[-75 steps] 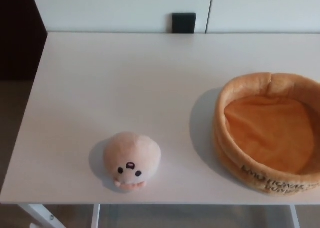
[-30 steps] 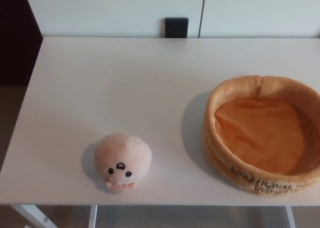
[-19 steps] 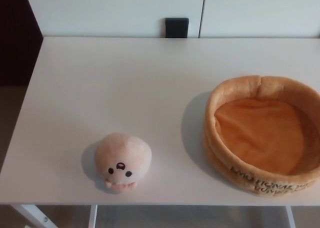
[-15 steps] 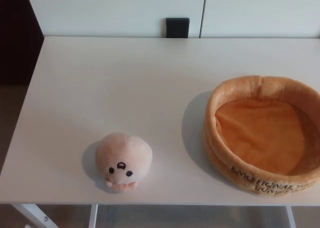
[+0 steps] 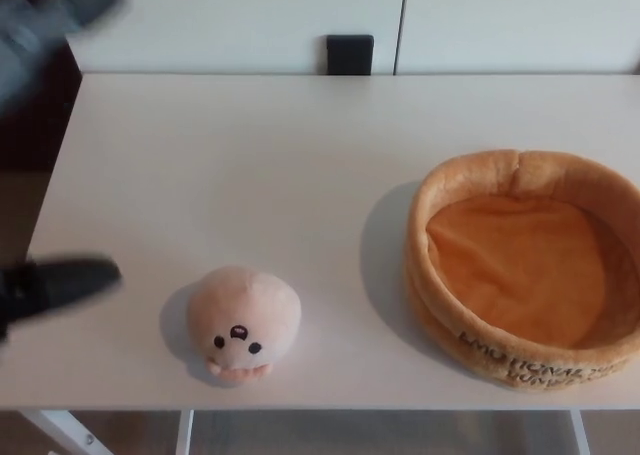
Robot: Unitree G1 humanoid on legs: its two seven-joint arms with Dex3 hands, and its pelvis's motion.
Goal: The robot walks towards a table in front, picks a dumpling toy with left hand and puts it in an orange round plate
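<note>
— While the dumpling toy [image 5: 243,322] sits near the front edge of the white bench [image 5: 250,165], where is the left hand [image 5: 55,283]?

— At the left edge of the picture, just left of the toy and apart from it. It is a dark, blurred shape, so I cannot tell whether its fingers are spread or clenched. It holds nothing that I can see.

— And that grey smear up in the top left corner?

— Too blurred to name; it is well away from the toy.

— What about the plate [image 5: 525,266]?

— Orange, round and soft-walled, on the right side of the bench, well apart from the toy. Dark lettering runs along its front wall. The toy's small face points toward the front edge.

— The right hand?

— It does not show.
</note>
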